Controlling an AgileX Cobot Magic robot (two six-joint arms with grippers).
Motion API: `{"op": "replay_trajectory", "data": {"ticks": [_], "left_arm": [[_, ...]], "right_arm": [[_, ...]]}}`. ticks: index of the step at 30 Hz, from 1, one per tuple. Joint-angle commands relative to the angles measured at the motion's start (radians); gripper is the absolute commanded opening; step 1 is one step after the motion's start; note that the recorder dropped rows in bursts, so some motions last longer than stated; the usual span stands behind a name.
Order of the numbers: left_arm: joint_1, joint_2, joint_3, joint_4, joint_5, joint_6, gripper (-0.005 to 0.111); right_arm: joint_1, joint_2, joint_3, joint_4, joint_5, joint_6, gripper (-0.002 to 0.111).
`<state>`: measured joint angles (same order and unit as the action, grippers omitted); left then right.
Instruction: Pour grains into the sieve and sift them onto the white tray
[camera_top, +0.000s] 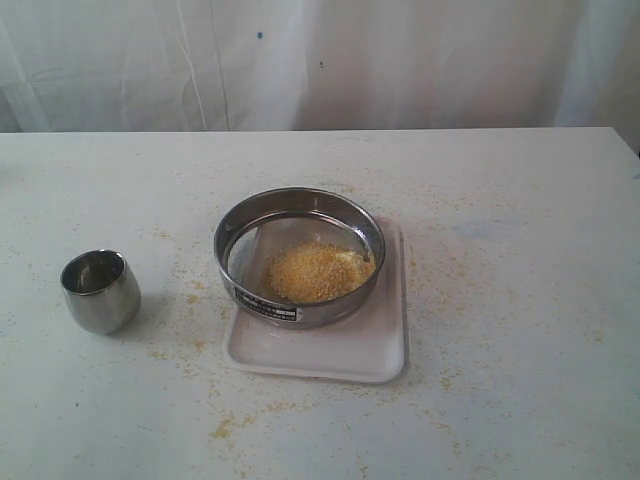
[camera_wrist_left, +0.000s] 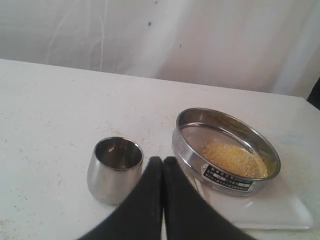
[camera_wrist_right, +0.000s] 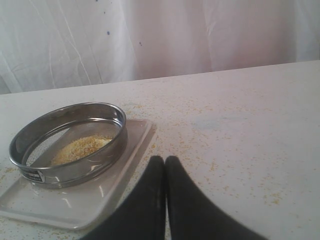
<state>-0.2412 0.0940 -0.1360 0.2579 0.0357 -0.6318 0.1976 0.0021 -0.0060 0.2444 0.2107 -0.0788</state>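
left side: left gripper – black fingers pressed together tip to tip, nothing between them, hanging over the table just short of the cup, no contact. cup = small, rounded, polished steel, upright. inside looks empty as far as visible, so pour step judged done.

centre: sieve – wide shallow steel ring, fine wire-mesh base, label plate on side wall. sits on the white tray, toward its far end; near end bare. grains – yellowish-beige, sandy, one low heap on the mesh, off-centre toward the front-right wall. tray = flat glossy white plastic, rounded corners, low rim. bare part shows no obvious grains; under the mesh, cannot tell. sifting judged not done or barely begun: bulk of grains sits on the mesh. left to do: shake sieve over tray.

right side: right gripper – fingers likewise closed flat on each other, empty, short of the tray, no contact. table matt white, stray grains scattered round tray, esp. front-left. neither arm shows in exterior view.
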Motion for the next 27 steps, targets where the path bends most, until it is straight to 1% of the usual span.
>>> {"op": "replay_trajectory", "data": {"ticks": [1,3,7,10,14,16,21,27], "left_arm": [[-0.003,-0.048,0.062,-0.004,0.017,0.003,0.000],[-0.003,-0.048,0.089,-0.013,0.016,0.003,0.000],[-0.003,-0.050,0.136,-0.084,-0.018,0.003,0.000],[-0.003,-0.069,0.136,-0.098,-0.064,0.003,0.000],[0.001,-0.094,0.136,-0.100,-0.064,0.003,0.000],[0.014,-0.094,0.136,-0.100,-0.064,0.003,0.000],[0.074,-0.094,0.136,-0.100,-0.065,0.003,0.000],[0.100,-0.094,0.136,-0.098,-0.065,0.003,0.000]], "right_arm": [[0.003,-0.002,0.006,-0.008,-0.006,0.004,0.000],[0.003,-0.002,0.006,-0.008,-0.006,0.004,0.000],[0.003,-0.002,0.006,-0.008,-0.006,0.004,0.000],[0.003,-0.002,0.006,-0.008,-0.006,0.004,0.000],[0.003,-0.002,0.006,-0.008,-0.006,0.004,0.000],[0.003,-0.002,0.006,-0.008,-0.006,0.004,0.000],[0.003,-0.002,0.006,-0.008,-0.006,0.004,0.000],[0.003,-0.002,0.006,-0.008,-0.006,0.004,0.000]]}}
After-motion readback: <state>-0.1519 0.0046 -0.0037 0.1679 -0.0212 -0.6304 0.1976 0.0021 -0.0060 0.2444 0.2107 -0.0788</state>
